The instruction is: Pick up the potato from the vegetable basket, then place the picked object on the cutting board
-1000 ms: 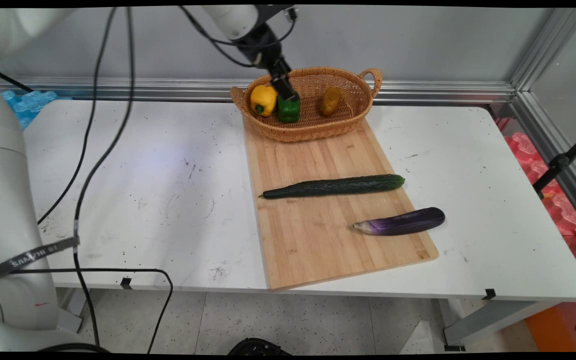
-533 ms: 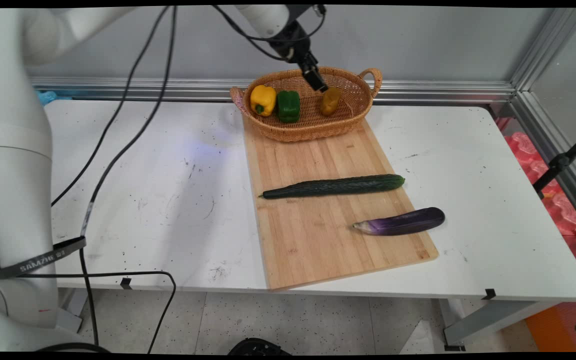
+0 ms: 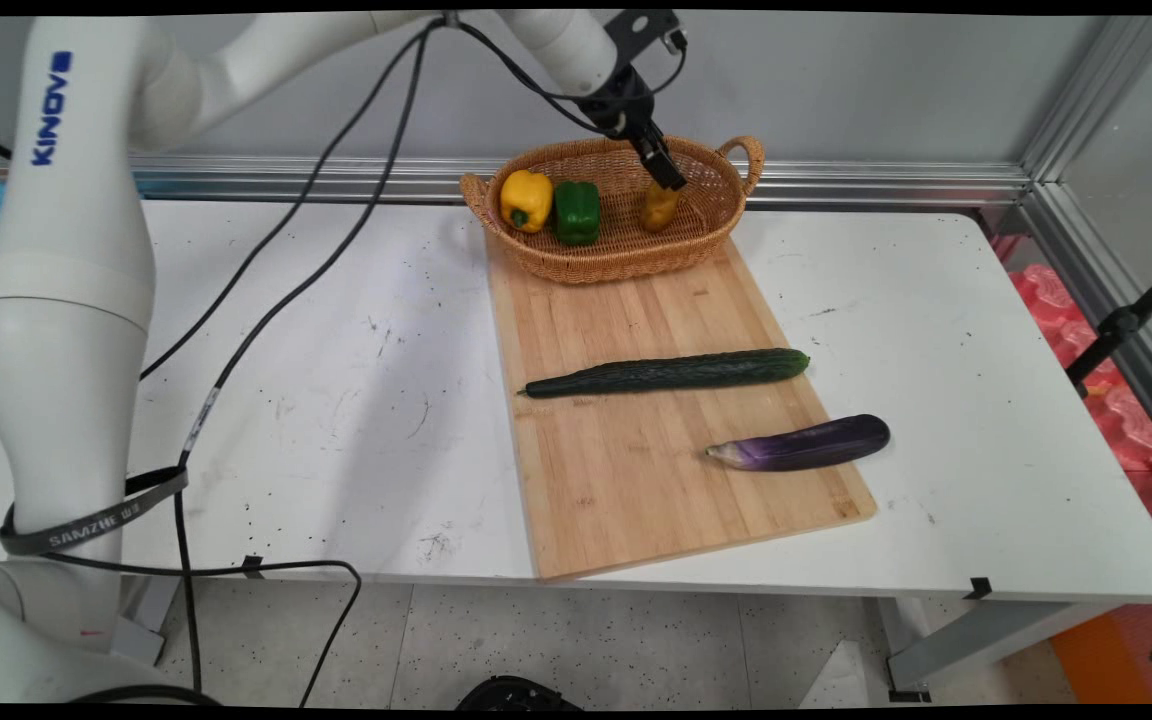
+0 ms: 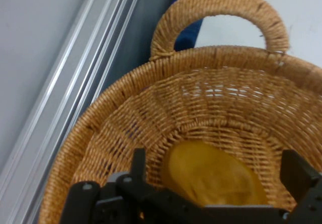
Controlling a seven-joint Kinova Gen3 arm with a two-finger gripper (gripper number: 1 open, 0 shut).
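While poised over the basket [image 3: 706,225] at the tabletop's [image 3: 336,330] far edge, hangs spread: claw [image 4: 216,183], fingers [image 4: 298,176] straddling the potato [image 4: 211,176] without pinching. Lies low in the weave, cradled against rolling.

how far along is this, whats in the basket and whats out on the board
In the basket: a yellow pepper, a green pepper and a brownish-yellow vegetable. In hand: nothing gripped; the pincer is open over that vegetable, one finger on each side. Outside the basket: a cucumber and an eggplant lie on the cutting board.
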